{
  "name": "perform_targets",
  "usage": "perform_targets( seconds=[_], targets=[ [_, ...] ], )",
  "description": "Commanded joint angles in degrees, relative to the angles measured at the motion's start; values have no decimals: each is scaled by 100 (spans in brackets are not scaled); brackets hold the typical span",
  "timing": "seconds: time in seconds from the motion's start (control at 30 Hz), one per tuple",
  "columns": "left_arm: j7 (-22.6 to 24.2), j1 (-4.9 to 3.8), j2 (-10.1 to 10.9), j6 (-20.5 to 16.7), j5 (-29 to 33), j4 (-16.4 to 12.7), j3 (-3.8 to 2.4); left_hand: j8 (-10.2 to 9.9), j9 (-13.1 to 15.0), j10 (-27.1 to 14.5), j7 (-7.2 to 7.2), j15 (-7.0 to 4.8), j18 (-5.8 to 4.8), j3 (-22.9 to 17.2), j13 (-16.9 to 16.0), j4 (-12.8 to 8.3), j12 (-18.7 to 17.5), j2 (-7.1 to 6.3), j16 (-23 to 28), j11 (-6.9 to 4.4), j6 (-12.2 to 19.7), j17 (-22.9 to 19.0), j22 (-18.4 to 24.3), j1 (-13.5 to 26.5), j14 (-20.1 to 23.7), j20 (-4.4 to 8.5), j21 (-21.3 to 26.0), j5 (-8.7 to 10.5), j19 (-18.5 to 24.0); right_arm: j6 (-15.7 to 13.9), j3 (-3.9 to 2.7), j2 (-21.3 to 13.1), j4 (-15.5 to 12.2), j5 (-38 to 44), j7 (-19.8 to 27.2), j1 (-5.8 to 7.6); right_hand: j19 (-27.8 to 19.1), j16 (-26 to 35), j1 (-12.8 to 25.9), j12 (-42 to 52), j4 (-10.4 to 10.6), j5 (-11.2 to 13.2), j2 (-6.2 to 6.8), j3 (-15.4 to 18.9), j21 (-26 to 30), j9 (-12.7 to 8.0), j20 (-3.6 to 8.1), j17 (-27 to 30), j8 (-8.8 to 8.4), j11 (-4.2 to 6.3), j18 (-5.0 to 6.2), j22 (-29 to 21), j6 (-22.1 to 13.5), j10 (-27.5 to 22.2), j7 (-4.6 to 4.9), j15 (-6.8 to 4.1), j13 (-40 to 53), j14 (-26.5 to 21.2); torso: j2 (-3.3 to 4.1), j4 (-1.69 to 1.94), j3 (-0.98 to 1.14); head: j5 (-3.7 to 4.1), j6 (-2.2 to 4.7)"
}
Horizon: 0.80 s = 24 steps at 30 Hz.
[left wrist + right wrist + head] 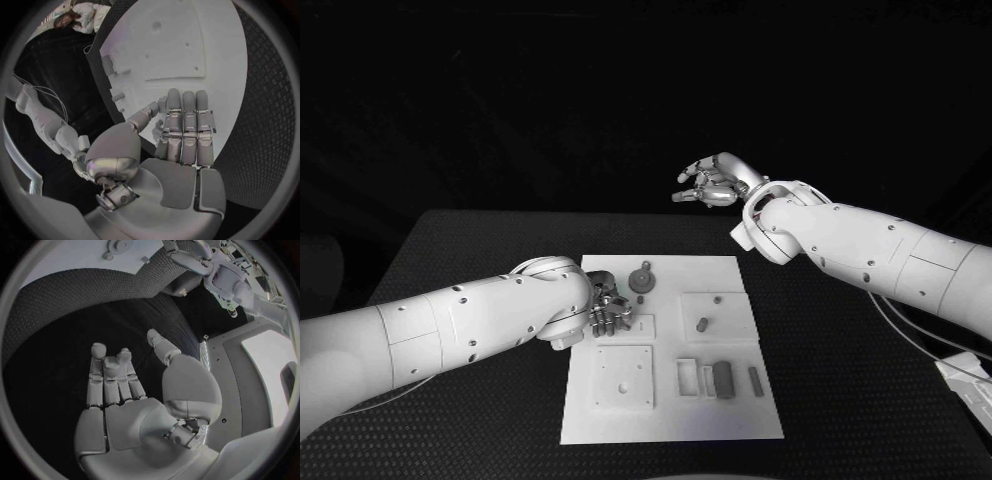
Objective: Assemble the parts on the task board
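Note:
The white task board (733, 420) lies in the middle of the black table. On it are a round grey part (643, 280) near its far end, a small grey part (704, 323) on a raised square, and several oblong grey parts (723, 380) nearer me. My left hand (607, 312) hovers over the board's left edge with its fingers (185, 125) straight and side by side, apparently holding a small part; the board (187, 45) lies beyond them. My right hand (714, 183) is raised beyond the board's far end, fingers (109, 375) partly curled and empty.
Square raised plates (625, 377) stand on the board, one at its near left. A cable and a pale box (966, 375) lie at the table's right edge. My left arm (212, 267) and the board (75, 255) appear in the right wrist view.

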<state>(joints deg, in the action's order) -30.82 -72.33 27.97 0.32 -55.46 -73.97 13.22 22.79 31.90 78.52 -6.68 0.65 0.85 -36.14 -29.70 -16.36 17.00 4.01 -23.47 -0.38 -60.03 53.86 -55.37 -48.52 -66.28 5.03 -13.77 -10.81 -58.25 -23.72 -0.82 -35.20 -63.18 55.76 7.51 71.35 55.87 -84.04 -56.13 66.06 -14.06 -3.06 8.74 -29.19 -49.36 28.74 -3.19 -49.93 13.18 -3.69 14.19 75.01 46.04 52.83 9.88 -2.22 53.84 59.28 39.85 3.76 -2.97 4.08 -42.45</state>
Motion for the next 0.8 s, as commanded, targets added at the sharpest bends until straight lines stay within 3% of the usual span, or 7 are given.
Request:
perform_targets(
  seconds=[0.03,0.6,0.8],
  targets=[
    [120,102,-76,228,160,-37,51,17,9,-55,287,-13,-76,-28,-9,-3,30,30,-39,-5,-315,-7,5,-29,47,15,35,-21,58,66,-3,3,-6,0,39,2,-44,-14,21,21,-8,19,-57,33,21,-6,-6,6,7,-11,81,79,5,-39,35,-12,-8,-37,1,0,0,2,0],
    [110,102,-175,329,105,26,50,5,62,-59,297,-14,-73,52,-50,96,68,-35,-89,-10,-342,-31,-46,87,52,14,41,89,50,72,-3,4,-9,0,36,2,-44,-15,24,24,-12,19,-60,37,22,-9,-6,9,7,-12,81,78,3,-41,35,-11,-13,-39,1,-4,5,10,-12],
    [109,102,-188,453,47,49,50,6,108,-38,319,-29,-66,38,-93,80,120,25,-152,-28,-384,-35,-91,84,37,26,37,-51,26,79,-3,3,-8,0,33,2,-44,-16,24,25,-14,19,-61,38,23,-9,-7,10,8,-12,81,78,3,-41,35,-11,-15,-39,0,-2,4,16,-20]
  ],
)
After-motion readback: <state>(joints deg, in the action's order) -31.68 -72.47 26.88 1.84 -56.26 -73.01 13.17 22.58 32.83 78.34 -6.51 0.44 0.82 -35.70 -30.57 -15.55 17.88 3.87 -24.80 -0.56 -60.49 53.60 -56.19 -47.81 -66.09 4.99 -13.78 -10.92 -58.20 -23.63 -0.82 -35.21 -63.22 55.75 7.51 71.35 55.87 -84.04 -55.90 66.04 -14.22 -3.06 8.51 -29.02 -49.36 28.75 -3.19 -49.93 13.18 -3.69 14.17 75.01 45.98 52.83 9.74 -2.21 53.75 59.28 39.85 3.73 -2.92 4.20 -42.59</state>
